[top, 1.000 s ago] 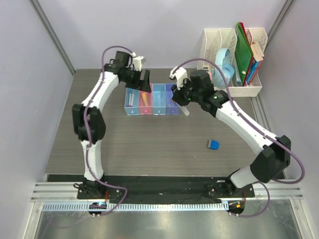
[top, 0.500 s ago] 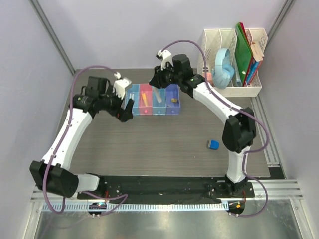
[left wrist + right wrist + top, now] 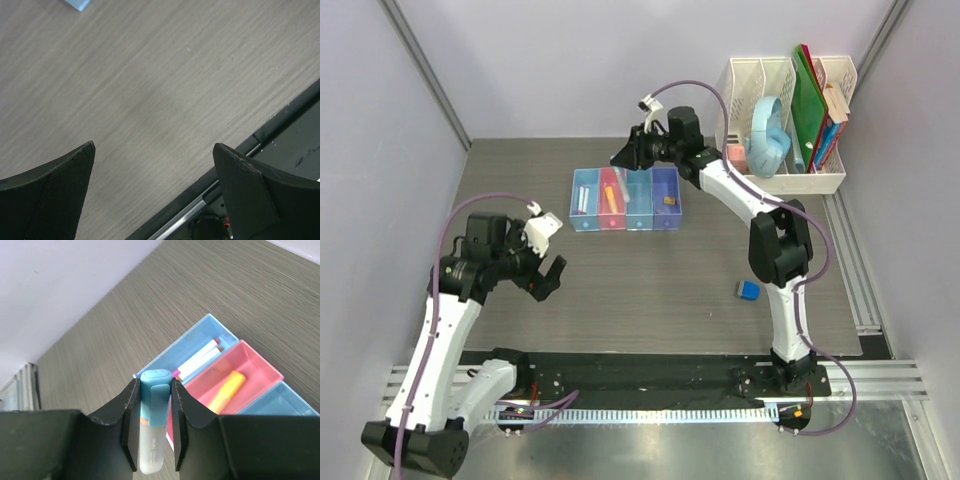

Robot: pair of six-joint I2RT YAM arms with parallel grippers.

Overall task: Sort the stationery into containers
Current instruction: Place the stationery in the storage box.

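The containers (image 3: pixel 625 198) are a row of four joined bins at the back middle of the table. Two thin white pens lie in the left light blue bin, a yellow marker (image 3: pixel 227 390) in the pink bin and a tiny orange block (image 3: pixel 669 200) in the purple-blue bin. My right gripper (image 3: pixel 153 384) is shut on the pale blue stick (image 3: pixel 152 410). It hovers over the row's left end (image 3: pixel 625 158). A blue wedge-shaped piece (image 3: pixel 748 290) lies on the table at the right. My left gripper (image 3: pixel 548 275) stands open and empty over bare table (image 3: pixel 152 147) at the near left.
A tall white mesh file rack (image 3: pixel 790 120) with green folders, books and pale blue headphones stands at the back right. A black base strip (image 3: pixel 280 125) runs along the table's near edge, close under my left gripper. Walls close in both sides.
My left arm has pulled back from the bins to the near left, its jaws wide open. My right arm has carried the pale blue stick leftwards along the row of bins.
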